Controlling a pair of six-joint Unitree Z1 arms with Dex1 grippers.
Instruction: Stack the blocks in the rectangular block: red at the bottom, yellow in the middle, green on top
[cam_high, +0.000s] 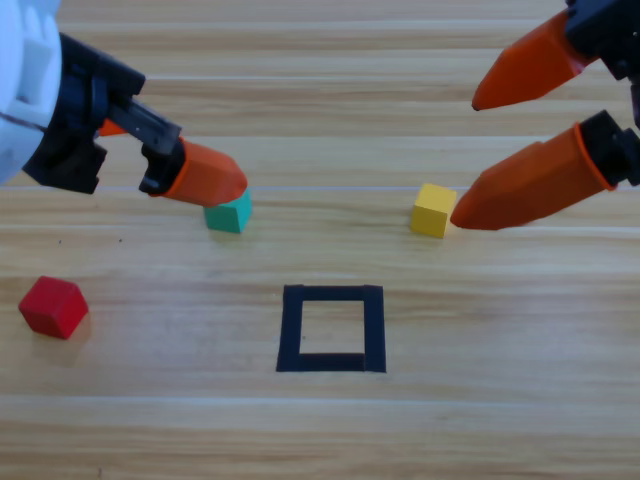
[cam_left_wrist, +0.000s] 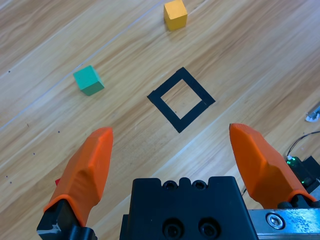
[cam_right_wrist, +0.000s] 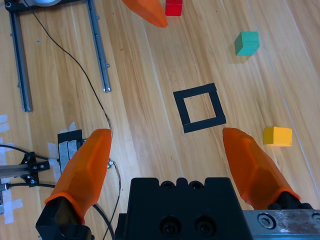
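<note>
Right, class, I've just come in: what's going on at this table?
Two robot arms hover over a wooden table, and nothing is stacked yet. The left gripper and the right gripper are both open and hold nothing. The red cube, green cube and yellow cube each sit apart on the wood, outside the black tape square, which has no cube in it.

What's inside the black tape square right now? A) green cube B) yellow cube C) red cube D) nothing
D: the black tape square frames only bare wood. The red cube lies off to its left, the green cube and the yellow cube beyond it, all outside the outline.
</note>
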